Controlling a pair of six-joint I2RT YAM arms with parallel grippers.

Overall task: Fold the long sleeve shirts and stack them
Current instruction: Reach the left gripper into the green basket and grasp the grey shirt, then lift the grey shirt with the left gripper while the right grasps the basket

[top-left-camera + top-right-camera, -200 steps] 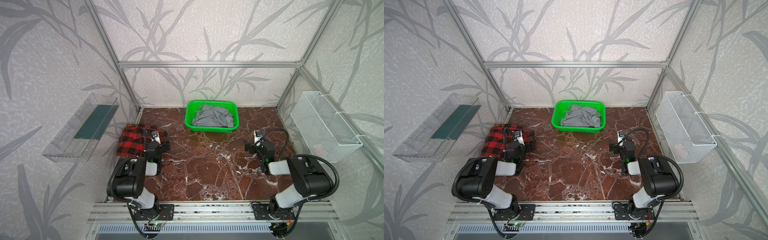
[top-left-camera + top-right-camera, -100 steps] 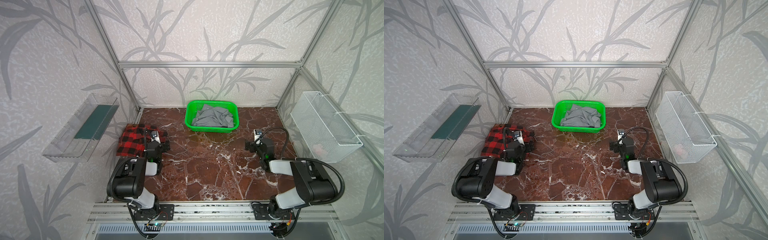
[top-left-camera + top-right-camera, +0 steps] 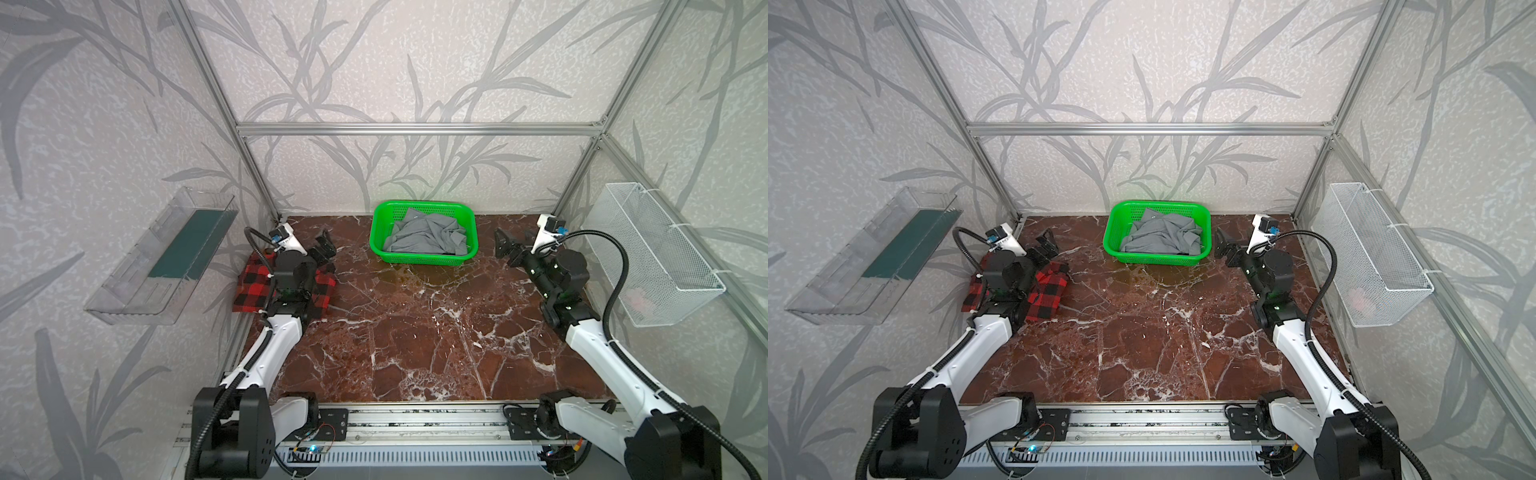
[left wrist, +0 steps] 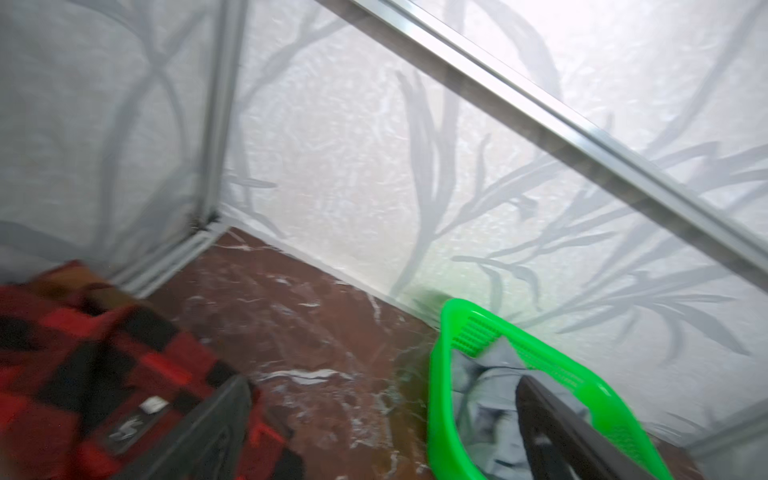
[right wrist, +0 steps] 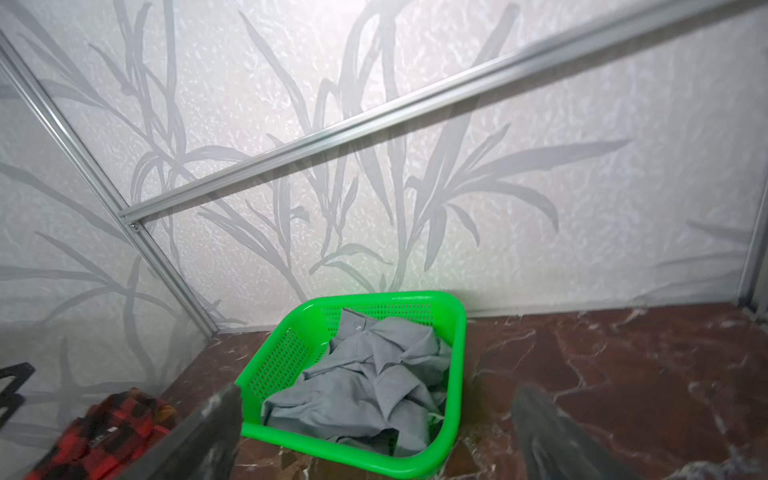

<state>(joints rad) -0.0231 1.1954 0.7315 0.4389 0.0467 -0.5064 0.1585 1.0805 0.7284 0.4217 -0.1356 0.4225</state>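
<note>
text: none legible | plaid shirt (image 4: 62, 374): small white label (image 4: 153, 405), too blurred to read

Both top views look down from high above the rail (image 3: 415, 420) at the frame's lower edge, over the whole table (image 3: 415, 332). Wrist views sit low, facing the back wall (image 5: 415, 166), sharing the green basket (image 5: 282, 365) and plaid shirt (image 5: 116, 415).

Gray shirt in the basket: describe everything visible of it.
The gray shirt is plain light gray cloth, crumpled in a loose, unfolded heap with many creases. A collar-like flap with a small button sticks up on the side nearest the back wall. It lies inside the green basket, covering most of its floor. Only the basket touches it. The basket stands at the far edge of the marble table.
</note>
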